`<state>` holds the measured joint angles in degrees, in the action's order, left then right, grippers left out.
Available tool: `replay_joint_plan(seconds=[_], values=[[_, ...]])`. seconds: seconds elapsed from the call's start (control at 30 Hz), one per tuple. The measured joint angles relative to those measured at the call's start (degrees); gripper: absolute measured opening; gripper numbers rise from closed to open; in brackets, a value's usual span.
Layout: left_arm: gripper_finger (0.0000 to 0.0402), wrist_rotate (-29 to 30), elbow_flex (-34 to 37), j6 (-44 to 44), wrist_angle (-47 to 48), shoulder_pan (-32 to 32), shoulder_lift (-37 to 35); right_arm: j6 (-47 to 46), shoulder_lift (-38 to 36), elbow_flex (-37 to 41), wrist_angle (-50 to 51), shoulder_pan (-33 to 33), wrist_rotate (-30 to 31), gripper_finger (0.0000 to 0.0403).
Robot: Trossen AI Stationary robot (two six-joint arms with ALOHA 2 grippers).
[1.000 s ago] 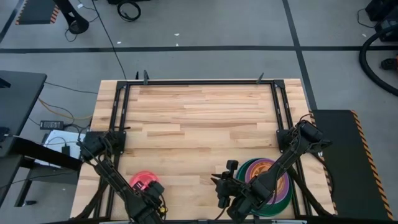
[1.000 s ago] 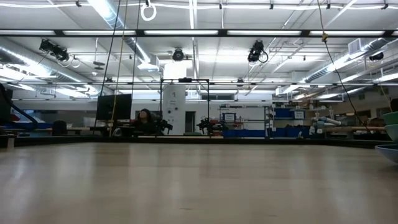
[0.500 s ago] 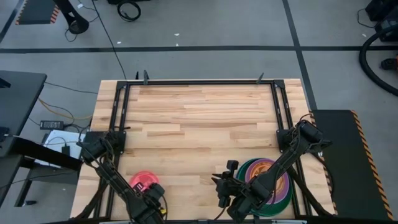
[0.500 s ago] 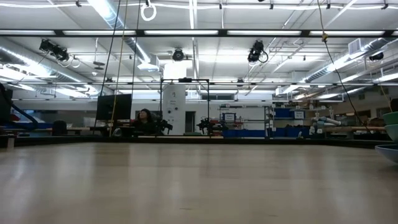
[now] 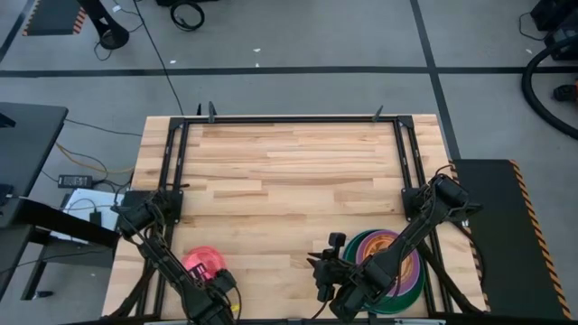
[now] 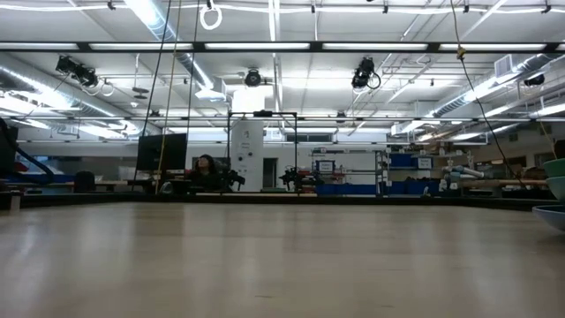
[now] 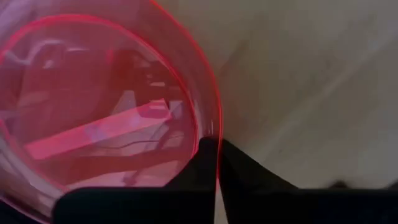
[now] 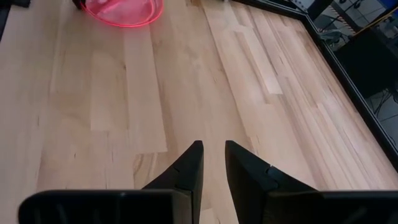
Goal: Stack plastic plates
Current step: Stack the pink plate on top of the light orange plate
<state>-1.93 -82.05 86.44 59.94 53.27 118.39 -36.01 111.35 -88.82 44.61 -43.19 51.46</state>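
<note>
The left gripper (image 5: 219, 287) is pinching the rim of the small translucent pink plate (image 5: 202, 264) at the table's (image 5: 298, 171) near edge, well apart from the stack of plates (image 5: 402, 271), beside which the right gripper (image 5: 327, 282) is hovering slightly parted, empty.

No text, label, brand, number or sign can be read anywhere here.

The desk (image 5: 289, 171) is pale wood in jointed planks, smooth with a soft sheen. Clamped at its rim in the left pincer (image 7: 216, 163), the pink plate (image 7: 99, 106) is translucent, glossy plastic. The pincer's fingers (image 7: 245, 171) look matt black.
</note>
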Motion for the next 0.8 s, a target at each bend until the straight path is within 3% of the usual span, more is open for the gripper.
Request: replay_joint_plan(seconds=[0.3,0.5,0.67,0.8], values=[[0.0007,0.48,-0.01,-5.99,0.18,-0.03,-3.88,4.96,0.00,0.00,-2.41,1.11,-0.15,0.0076],[0.0004,2.39,-0.50,-10.72,0.23,-0.13,-8.10,22.58,0.00,0.00,-15.14,0.53,-0.74,0.0076],[0.0003,5.55,-4.91,-21.98,-2.00,-1.64,-8.28,38.63,0.00,0.00,-28.66,-0.93,-6.88,0.0076],[0.0002,7.63,-7.74,-40.93,-10.27,-2.91,-8.28,43.43,0.00,0.00,-33.51,-1.00,-14.28,0.0076]])
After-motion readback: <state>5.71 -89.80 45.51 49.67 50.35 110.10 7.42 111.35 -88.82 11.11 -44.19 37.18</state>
